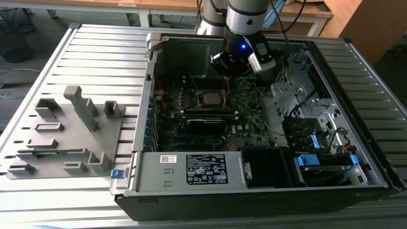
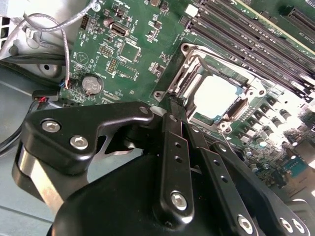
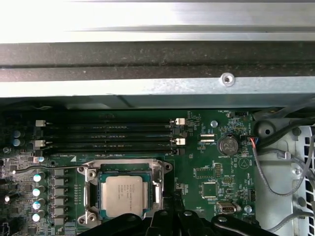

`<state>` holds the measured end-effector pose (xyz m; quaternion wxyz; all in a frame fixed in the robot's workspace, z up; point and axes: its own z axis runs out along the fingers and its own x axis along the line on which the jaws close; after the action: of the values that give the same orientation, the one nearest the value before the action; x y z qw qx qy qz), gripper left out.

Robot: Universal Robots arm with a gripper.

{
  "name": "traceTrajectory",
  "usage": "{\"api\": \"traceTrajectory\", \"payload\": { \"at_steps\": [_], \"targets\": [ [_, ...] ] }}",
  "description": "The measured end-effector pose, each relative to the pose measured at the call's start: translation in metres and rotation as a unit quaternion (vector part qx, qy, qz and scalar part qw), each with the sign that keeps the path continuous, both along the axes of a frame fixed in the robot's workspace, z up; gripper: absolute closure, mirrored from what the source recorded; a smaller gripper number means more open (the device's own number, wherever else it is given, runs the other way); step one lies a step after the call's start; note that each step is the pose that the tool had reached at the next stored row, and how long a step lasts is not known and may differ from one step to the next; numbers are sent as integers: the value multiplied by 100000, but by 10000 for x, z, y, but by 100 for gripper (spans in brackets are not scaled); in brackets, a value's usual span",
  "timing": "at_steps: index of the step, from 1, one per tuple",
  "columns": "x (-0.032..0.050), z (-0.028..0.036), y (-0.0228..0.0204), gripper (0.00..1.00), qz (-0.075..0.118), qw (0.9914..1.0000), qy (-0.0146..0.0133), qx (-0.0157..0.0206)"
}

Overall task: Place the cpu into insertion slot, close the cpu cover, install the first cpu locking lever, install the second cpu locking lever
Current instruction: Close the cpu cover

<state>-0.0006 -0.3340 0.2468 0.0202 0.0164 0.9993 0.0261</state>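
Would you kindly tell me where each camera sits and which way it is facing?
Exterior view: off the arm, high up, looking down into the open computer case; the arm and gripper show.
First wrist view: on the arm, facing the cpu beside its open cpu cover; the gripper shows.
Second wrist view: on the arm, looking along the gripper at the cpu.
Both wrist views share the cpu, coin battery and memory slots.

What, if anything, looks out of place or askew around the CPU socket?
Nothing stands out: the cpu lies flat and square in the insertion slot, the cpu cover stands raised beside it, with the gripper at its edge.
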Motion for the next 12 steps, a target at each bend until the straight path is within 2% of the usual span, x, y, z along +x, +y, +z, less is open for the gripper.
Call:
{"api": "traceTrajectory", "payload": {
  "at_steps": [12],
  "targets": [
    [-28,-2,0,89,4,100000,0,2]
  ]
}}
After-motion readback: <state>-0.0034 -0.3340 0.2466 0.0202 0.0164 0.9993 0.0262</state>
